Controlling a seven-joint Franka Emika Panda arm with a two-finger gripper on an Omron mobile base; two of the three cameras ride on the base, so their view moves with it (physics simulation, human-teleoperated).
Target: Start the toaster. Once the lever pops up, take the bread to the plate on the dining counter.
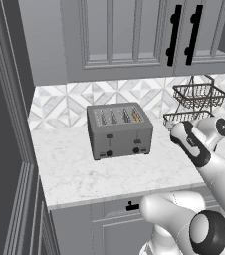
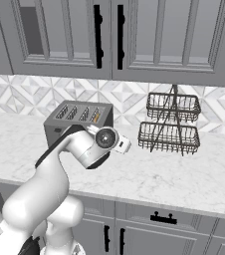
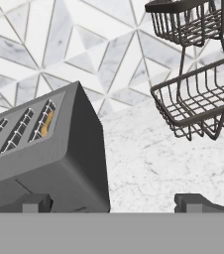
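The grey toaster [image 1: 119,130] stands on the marble countertop [image 1: 84,169] against the tiled backsplash. The bread [image 1: 137,116] sits low in its rightmost slot, a tan edge showing. The lever [image 1: 137,142], the right-hand black tab, sits lower on its track than the left tab [image 1: 109,135]. My gripper [image 3: 115,204] is open, its tips wide apart with nothing between them. It hovers just right of the toaster [image 3: 49,158], near its right front corner, and looks along that side, with the bread [image 3: 47,124] seen in the slot. The plate and the dining counter are out of view.
A two-tier dark wire basket [image 2: 169,124] stands on the countertop right of the toaster, close to the hand. Grey wall cabinets with black handles [image 1: 174,35] hang above. A tall grey panel [image 1: 5,149] closes off the left end of the countertop.
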